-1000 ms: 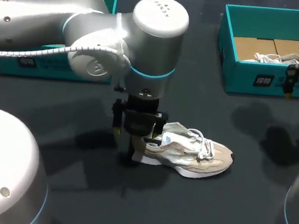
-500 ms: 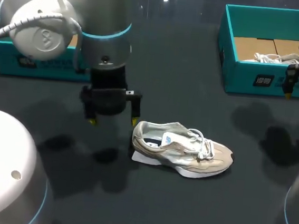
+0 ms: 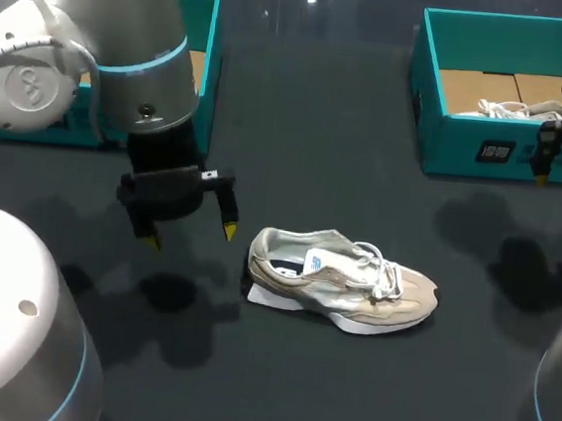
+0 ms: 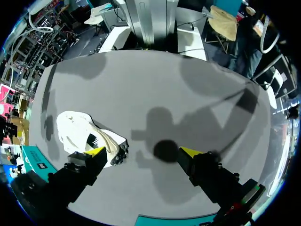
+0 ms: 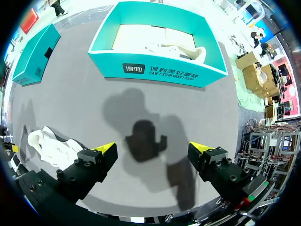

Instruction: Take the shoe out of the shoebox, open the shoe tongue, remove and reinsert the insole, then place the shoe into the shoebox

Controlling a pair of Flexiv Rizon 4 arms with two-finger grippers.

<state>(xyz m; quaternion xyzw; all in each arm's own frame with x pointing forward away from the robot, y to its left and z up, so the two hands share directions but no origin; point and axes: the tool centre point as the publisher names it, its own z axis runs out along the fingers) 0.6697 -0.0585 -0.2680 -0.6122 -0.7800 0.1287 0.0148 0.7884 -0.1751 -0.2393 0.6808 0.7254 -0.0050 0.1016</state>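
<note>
Obscuring left arm [image 3: 127, 56] across left shoebox [image 3: 207, 84]

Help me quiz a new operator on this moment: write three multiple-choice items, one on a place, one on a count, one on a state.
1. Where is the left claw relative to the shoe? A on its toe; B beside its heel, apart; C inside it.
2. How many teal shoeboxes are on the table? A one; B two; C three.
3. What is the left claw's state? A open, empty; B shut on the shoe; C shut on a lace.
Answers: 1 B, the head view shows a gap at the heel. 2 B, one sits at each far corner. 3 A, its yellow tips stand apart around nothing.
</note>
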